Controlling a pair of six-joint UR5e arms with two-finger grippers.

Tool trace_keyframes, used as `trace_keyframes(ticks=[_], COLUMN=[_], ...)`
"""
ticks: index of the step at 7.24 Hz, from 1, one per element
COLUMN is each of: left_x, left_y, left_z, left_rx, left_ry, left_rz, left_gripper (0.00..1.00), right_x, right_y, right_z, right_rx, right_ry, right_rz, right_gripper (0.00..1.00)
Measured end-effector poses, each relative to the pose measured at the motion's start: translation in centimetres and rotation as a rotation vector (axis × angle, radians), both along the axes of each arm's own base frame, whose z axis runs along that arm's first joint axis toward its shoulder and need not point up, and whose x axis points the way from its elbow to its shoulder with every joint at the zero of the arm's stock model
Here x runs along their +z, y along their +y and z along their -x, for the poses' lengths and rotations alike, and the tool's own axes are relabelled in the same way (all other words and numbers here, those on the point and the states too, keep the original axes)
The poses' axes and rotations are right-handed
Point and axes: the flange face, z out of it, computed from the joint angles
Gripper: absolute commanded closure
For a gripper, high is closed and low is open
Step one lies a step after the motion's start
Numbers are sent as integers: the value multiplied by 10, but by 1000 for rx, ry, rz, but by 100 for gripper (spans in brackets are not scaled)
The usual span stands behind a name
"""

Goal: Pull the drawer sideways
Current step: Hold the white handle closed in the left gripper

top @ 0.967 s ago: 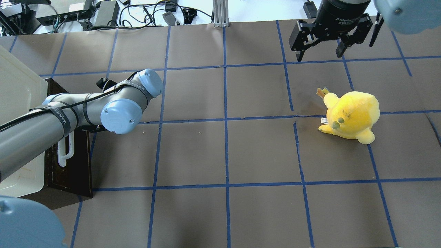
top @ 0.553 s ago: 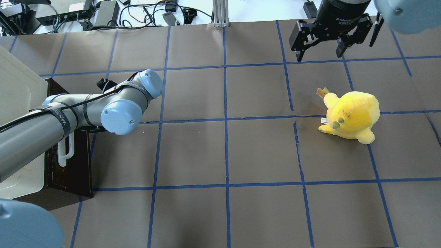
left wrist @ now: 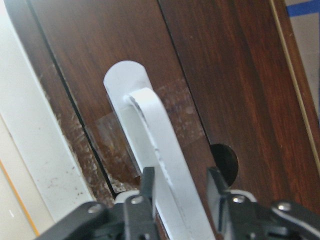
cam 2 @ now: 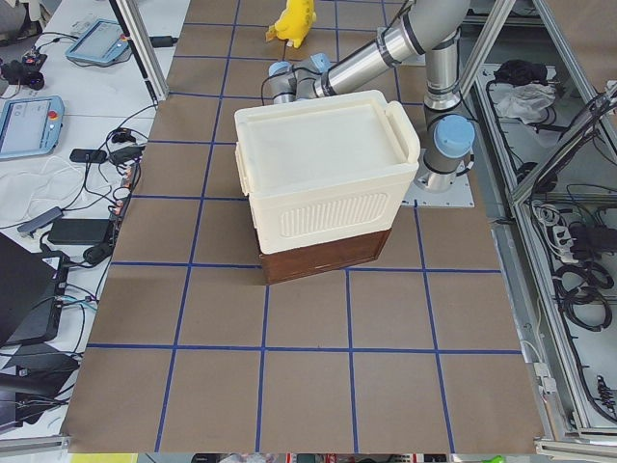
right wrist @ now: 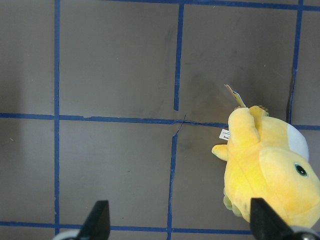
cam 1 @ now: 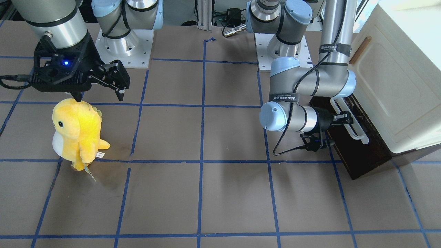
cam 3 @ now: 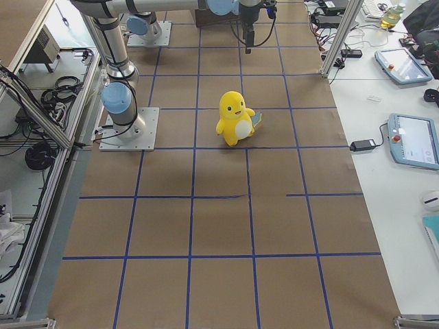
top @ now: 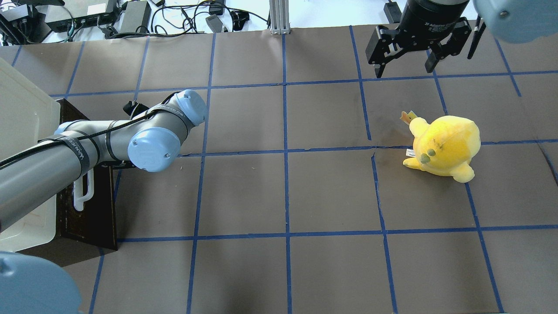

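The dark brown drawer [cam 1: 358, 155] sits at the bottom of a cream-white cabinet [cam 1: 396, 86], at the left edge of the overhead view [top: 91, 213]. Its long white loop handle [cam 1: 348, 128] runs along the front. My left gripper [cam 1: 340, 119] reaches sideways at the handle. In the left wrist view my left gripper [left wrist: 182, 175] has its fingers closed in on both sides of the white handle [left wrist: 150, 125]. In the overhead view the arm hides the gripper. My right gripper [top: 403, 69] hangs open and empty, far from the drawer.
A yellow plush toy [top: 442, 146] stands on the brown table on my right side, just below the right gripper [cam 1: 100, 98]. The cabinet body has a small brown wooden handle [cam 1: 359, 50]. Cables and power bricks [top: 130, 17] lie beyond the table's far edge.
The left arm's wrist joints have shifted very slightly. The drawer, handle, plush toy and right arm look unmoved.
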Motion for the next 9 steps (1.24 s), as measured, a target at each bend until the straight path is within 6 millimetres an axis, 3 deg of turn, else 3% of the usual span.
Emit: trace_keyframes(ticks=[2,6,9], left_x=[-1,0,2], left_y=[0,-2,-2], left_z=[0,0,1], left_rx=[0,2,1], left_ry=[0,6,9], left_rz=[-3,7,6], left_gripper=[63,75,76], right_x=[0,0,0], right_y=[0,0,0], right_z=[0,0,0], right_rx=[0,0,0], right_ry=[0,0,0], right_rz=[0,0,0], right_gripper=[0,0,0])
